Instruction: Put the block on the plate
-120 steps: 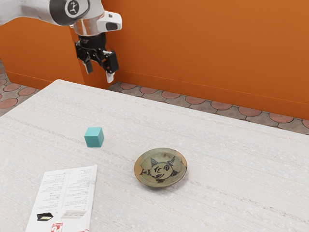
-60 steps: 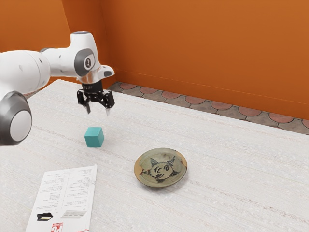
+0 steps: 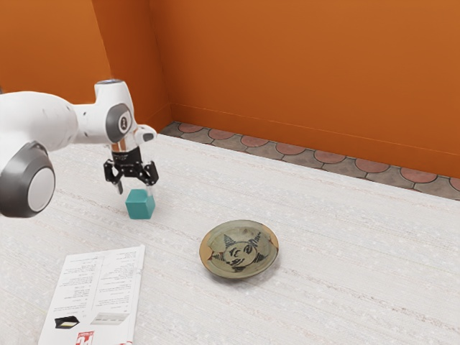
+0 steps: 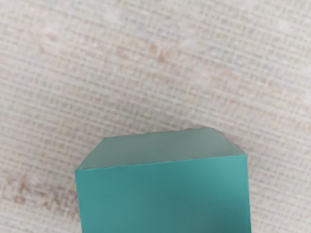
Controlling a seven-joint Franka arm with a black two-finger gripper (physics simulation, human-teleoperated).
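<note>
So, starting at the exterior view's left, the white arm (image 3: 47,118) is reaching in over the counter (image 3: 345,287), and lower down a printed sheet (image 3: 93,295) is lying flat, text and little pictures showing. Next along, the black pincer (image 3: 134,190) is pointing down with its two fingers standing wide apart, and it isn't gripping anything. The teal block (image 3: 140,205) is sitting on the counter right below it, its top close to the fingertips; can't really tell if either one is touching it. In the wrist view the block is showing up big, just under the hand, with the pale, streaky counter surface stretching out beyond it. Further toward the exterior view's right, the round greenish-brown plate (image 3: 239,250) with the dark painted design is resting on the counter, well apart from both block and pincer, and an orange wall (image 3: 309,79) is rising behind.
</note>
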